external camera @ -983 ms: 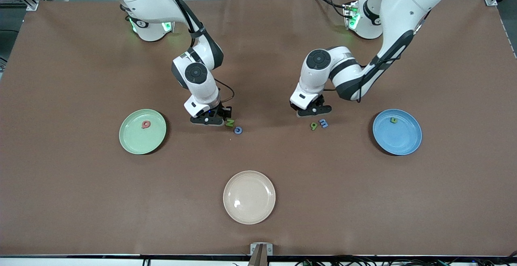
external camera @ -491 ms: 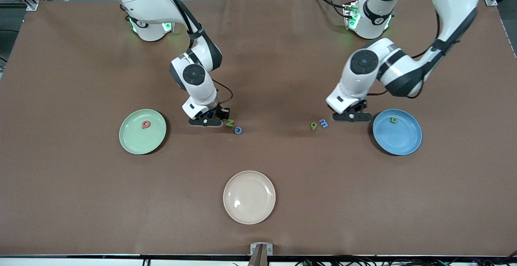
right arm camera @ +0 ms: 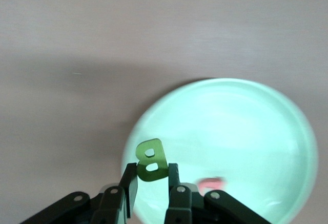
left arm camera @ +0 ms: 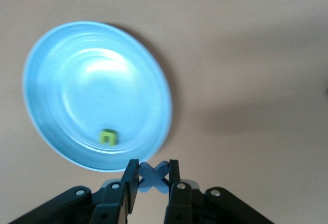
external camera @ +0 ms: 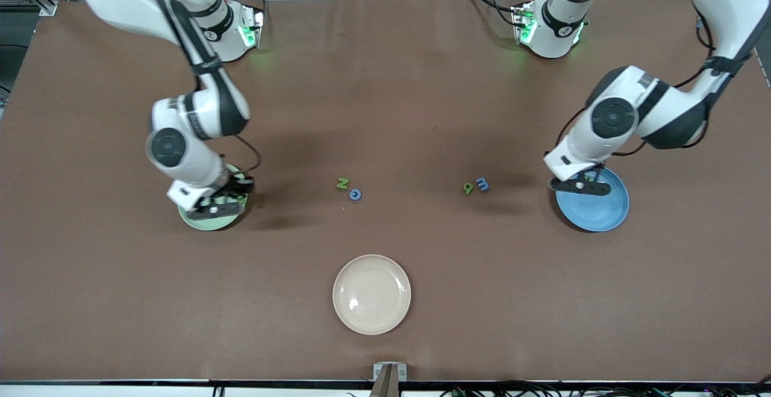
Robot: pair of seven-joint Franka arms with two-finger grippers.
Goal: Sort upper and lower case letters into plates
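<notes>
My right gripper (external camera: 212, 209) is over the pale green plate (external camera: 236, 216), shut on the green B (right arm camera: 150, 160). The pink-red Q (right arm camera: 210, 185) lies in that plate (right arm camera: 246, 126). My left gripper (external camera: 581, 187) is over the rim of the sky blue plate (external camera: 596, 210), shut on the blue x (left arm camera: 152, 175). The green u (left arm camera: 108, 137) lies in that plate (left arm camera: 77, 90). The green Z (external camera: 342, 184) and blue G (external camera: 355, 194) lie together mid-table. The green b (external camera: 468, 188) and blue m (external camera: 482, 184) lie together toward the left arm's end.
A cream-beige plate (external camera: 371, 294) sits nearer to the front camera than the letters, mid-table. The brown table cover (external camera: 385, 96) is bare between the arms' bases.
The right gripper moved from beside the Z and G to over the green plate, carrying the B. The left gripper moved from beside the b and m to the blue plate's rim with the x.
</notes>
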